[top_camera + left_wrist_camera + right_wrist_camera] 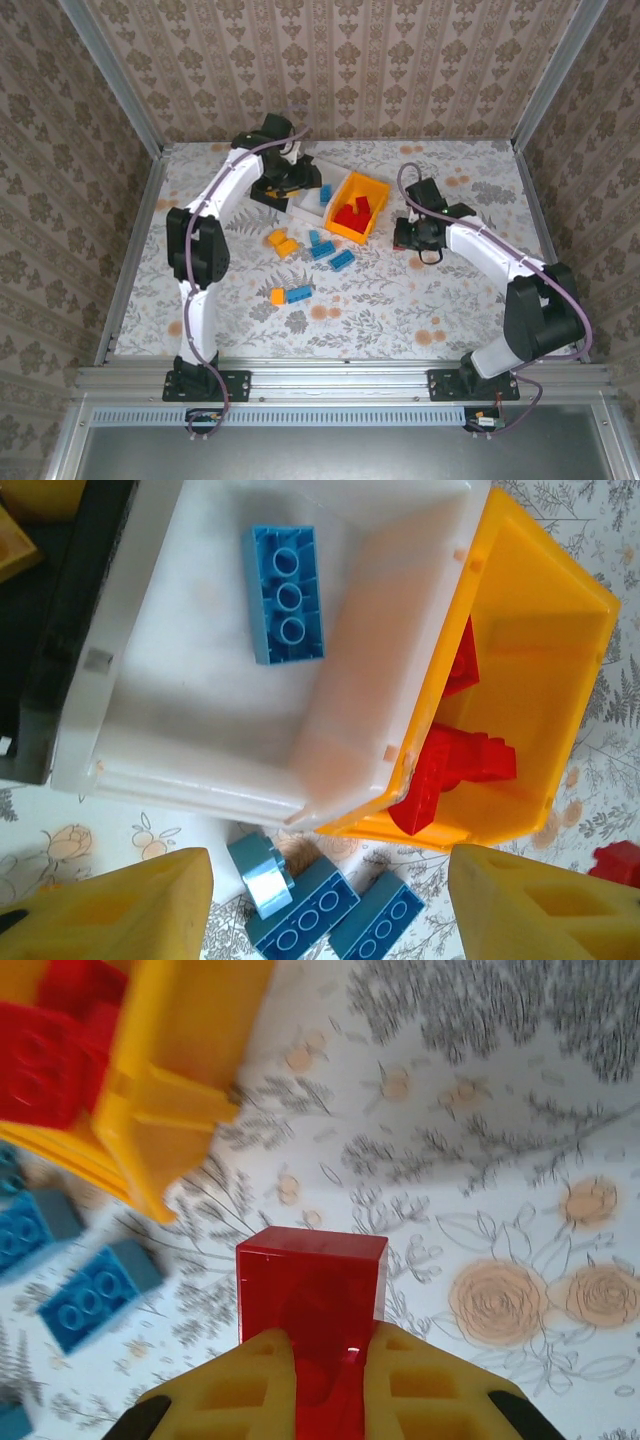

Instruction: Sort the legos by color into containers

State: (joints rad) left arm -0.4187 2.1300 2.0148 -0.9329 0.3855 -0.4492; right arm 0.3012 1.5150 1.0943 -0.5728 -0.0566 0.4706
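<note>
Three joined containers stand at the back centre: black (268, 190), white (308, 203) and orange-yellow (362, 207). My left gripper (285, 180) hovers over the white bin (200, 740), open with nothing between its fingers. One blue lego (285, 595) lies in the white bin. Red legos (460, 765) lie in the orange-yellow bin (540, 630). To the right of that bin, low over the table, my right gripper (413, 235) is shut on a red lego (312, 1290). Whether this brick touches the table I cannot tell.
Loose legos lie on the floral table in front of the bins: blue ones (320, 245) (342, 260) (299, 293) and orange ones (282, 241) (278, 296). Three blue ones (310, 915) sit just below the white bin's near wall. Patterned walls enclose the table.
</note>
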